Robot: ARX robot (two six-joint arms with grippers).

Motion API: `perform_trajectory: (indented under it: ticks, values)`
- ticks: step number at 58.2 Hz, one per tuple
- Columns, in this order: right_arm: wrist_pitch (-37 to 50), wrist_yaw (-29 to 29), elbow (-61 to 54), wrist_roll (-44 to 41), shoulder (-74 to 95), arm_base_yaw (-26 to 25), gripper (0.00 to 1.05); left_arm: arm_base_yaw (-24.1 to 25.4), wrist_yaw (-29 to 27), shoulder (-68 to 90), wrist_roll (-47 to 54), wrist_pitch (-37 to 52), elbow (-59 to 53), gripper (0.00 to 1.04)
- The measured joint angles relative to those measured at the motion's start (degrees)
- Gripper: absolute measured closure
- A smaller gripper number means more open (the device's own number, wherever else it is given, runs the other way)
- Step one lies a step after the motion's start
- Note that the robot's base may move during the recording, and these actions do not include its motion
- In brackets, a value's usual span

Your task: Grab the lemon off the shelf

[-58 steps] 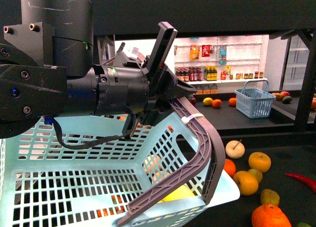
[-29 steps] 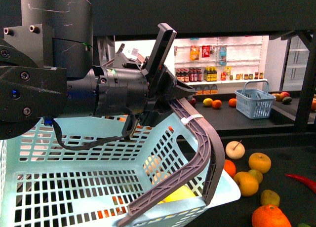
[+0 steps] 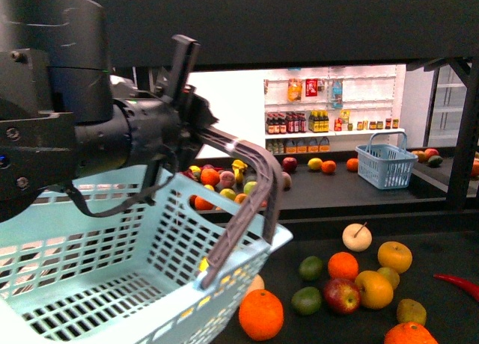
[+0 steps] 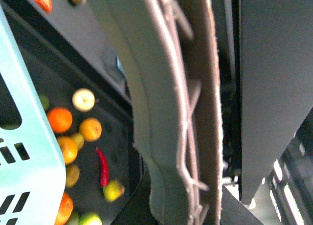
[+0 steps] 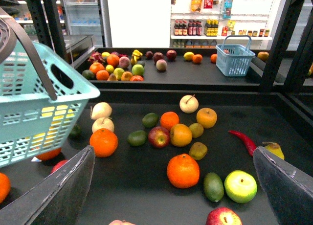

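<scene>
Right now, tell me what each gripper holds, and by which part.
The left gripper holds the blue basket by its grey handle. The right gripper is open, holding nothing.

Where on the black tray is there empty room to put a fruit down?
The black shelf tray is bare between the large round orange and the other orange near the pale blue plastic basket. It is also bare between the long red chilli and the round yellow-orange fruit. Around the dark red apple it is crowded.

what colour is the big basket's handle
The handle is grey-brown; the front view shows it best.
</scene>
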Motion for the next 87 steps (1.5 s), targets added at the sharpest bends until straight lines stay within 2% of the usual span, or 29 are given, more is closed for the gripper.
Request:
perform_trajectory:
  ticks: [6,18,25,32,41,61,87]
  values:
    - [0.0,0.0,0.0,0.0,0.0,0.0,0.07,4.0,-3.5,-1.0,-3.5,3.6,-2.0,0.96]
    - [0.0,0.0,0.0,0.0,0.0,0.0,0.07,11.9,-3.7,-4.3,-7.5,11.7,-7.3,0.96]
    - [0.0,0.0,0.0,0.0,0.0,0.0,0.07,17.1,-1.7,-6.3,-9.9,16.7,-10.7,0.96]
    - [0.0,0.0,0.0,0.0,0.0,0.0,0.07,24.6,2.3,-7.0,-12.7,23.3,-15.3,0.96]
    - [0.0,0.0,0.0,0.0,0.0,0.0,0.07,30.4,4.0,-7.0,-14.8,30.6,-18.1,0.96]
    - [0.0,0.0,0.0,0.0,0.0,0.0,0.07,37.9,7.2,-3.4,-18.5,36.9,-18.7,0.96]
    - [0.0,0.0,0.0,0.0,0.0,0.0,0.07,40.9,9.9,2.4,-20.1,37.3,-18.7,0.96]
